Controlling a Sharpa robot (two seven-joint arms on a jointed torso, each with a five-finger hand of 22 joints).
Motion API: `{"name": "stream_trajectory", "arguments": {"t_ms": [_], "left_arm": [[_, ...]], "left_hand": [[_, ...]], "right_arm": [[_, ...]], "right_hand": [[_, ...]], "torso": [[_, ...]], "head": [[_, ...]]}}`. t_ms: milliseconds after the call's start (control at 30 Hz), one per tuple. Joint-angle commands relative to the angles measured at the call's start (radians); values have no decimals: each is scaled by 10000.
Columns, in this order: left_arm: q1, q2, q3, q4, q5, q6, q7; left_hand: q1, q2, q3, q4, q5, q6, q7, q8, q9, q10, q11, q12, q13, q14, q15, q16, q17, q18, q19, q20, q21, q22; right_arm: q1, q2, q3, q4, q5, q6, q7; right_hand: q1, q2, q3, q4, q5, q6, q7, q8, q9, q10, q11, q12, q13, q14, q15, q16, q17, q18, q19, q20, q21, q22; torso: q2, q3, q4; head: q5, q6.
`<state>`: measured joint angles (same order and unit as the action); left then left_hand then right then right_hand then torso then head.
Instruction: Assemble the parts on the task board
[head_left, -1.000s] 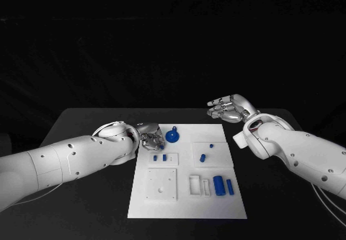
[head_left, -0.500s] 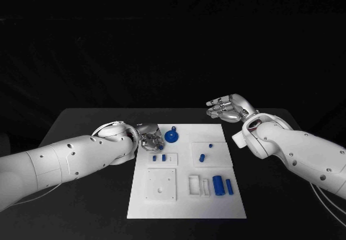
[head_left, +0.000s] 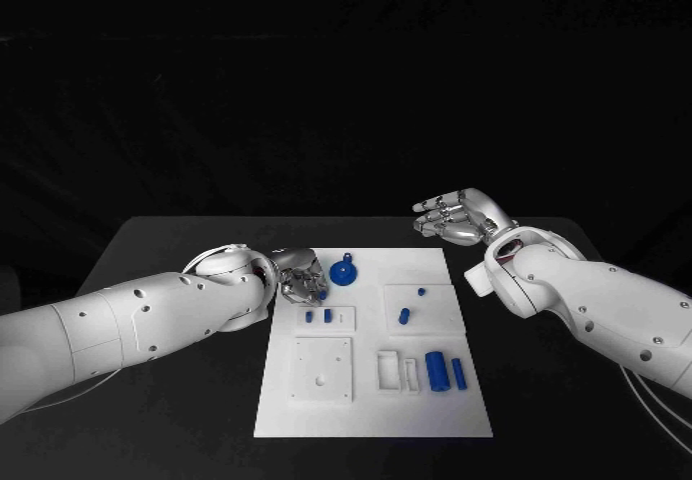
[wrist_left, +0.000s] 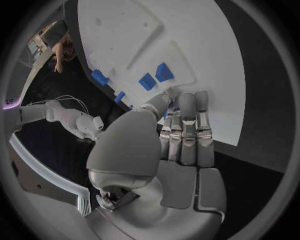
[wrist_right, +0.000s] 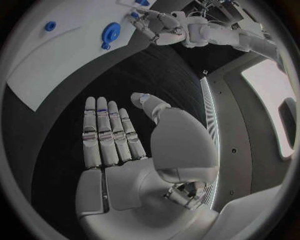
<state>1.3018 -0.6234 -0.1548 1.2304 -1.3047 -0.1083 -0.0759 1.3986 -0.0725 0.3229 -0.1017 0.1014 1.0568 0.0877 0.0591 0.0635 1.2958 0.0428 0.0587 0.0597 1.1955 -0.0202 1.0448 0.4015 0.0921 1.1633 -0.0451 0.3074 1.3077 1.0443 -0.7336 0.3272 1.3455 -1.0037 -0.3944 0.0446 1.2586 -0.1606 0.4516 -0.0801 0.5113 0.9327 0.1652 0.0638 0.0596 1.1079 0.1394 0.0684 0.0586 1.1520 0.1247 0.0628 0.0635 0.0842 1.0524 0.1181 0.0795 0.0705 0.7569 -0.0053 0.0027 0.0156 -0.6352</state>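
1 white rectangular task board (head_left: 372, 400) lies in the middle of the black table (head_left: 173, 420). On it the head view shows 1 round blue disc-shaped part with a small knob (head_left: 343, 271) near the far edge, 2 small blue blocks (head_left: 319, 315) side by side left of centre, 1 tiny blue peg (head_left: 421, 291) and 1 short blue piece (head_left: 405, 316) right of centre, and 2 upright blue cylinders (head_left: 446, 370) near the right front.

The left hand (head_left: 300, 276) sits at the board's far left edge, just beside the disc; in its wrist view its fingers (wrist_left: 187, 125) lie straight and close together over the board edge, holding a small blue piece. The right hand (head_left: 457, 219) hangs off the board beyond its far right corner, fingers (wrist_right: 106, 132) spread flat, empty.
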Motion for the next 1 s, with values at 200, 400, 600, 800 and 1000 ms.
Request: {"name": "stream_trajectory", "arguments": {"t_ms": [200,400,600,800,1000], "left_arm": [[2,-2,12,-6,-18,-158,-21],[6,-46,26,-46,121,-347,-8],[13,-150,43,-108,347,-494,21],[54,-357,84,-117,975,-911,244],[125,-767,248,73,2240,-1752,832]], "left_hand": [[45,-179,-38,-16,42,-227,-2,23,-15,50,-3,3,14,11,-80,101,-5,-195,100,-31,-81,201],[31,-260,6,14,69,-464,51,22,-16,-392,156,2,8,-72,12,54,-49,-157,59,30,-155,193],[75,-335,117,30,83,-410,85,28,-13,-661,259,3,8,-206,94,-39,-145,-59,-12,131,-251,210],[108,-354,197,-3,175,-234,208,31,-12,-782,320,3,7,-442,136,-365,-317,-51,-193,170,-347,199],[-385,-549,-278,517,-45,-176,278,31,-10,-843,344,4,12,-269,219,-1258,-706,-119,-56,300,-1114,-418]], "right_arm": [[-8,11,5,-18,-50,175,17],[-13,16,5,-54,-172,466,-161],[-45,1,5,-52,-671,1063,-307],[-82,-57,3,-61,-1603,2068,-263],[-99,-121,1,-86,-2826,2983,-222]], "right_hand": [[-97,-16,62,-19,81,-12,21,-50,-8,-78,-8,-67,-10,-132,10,-6,-16,192,-83,34,16,-18],[-65,17,-84,-74,74,-22,33,-53,-10,-285,60,-64,-10,-327,100,-3,-19,203,-249,120,-35,-22],[34,121,48,-283,-234,950,-78,-13,27,-75,-22,-64,-9,32,-32,24,-6,270,11,6,118,13],[117,304,-215,-526,-888,1480,-243,-6,40,587,-290,-77,-5,1121,-451,84,81,247,783,-429,600,136],[333,509,-1130,-791,-1278,1887,-407,5,48,1202,-620,-83,7,3373,-1249,885,742,369,2605,-1255,2026,828]], "torso": [[-4,-3,4],[-6,1,-2],[-17,2,2],[-23,17,12],[-25,31,-21]], "head": [[-25,-15],[-31,18],[-48,62],[-122,113],[-331,201]]}}
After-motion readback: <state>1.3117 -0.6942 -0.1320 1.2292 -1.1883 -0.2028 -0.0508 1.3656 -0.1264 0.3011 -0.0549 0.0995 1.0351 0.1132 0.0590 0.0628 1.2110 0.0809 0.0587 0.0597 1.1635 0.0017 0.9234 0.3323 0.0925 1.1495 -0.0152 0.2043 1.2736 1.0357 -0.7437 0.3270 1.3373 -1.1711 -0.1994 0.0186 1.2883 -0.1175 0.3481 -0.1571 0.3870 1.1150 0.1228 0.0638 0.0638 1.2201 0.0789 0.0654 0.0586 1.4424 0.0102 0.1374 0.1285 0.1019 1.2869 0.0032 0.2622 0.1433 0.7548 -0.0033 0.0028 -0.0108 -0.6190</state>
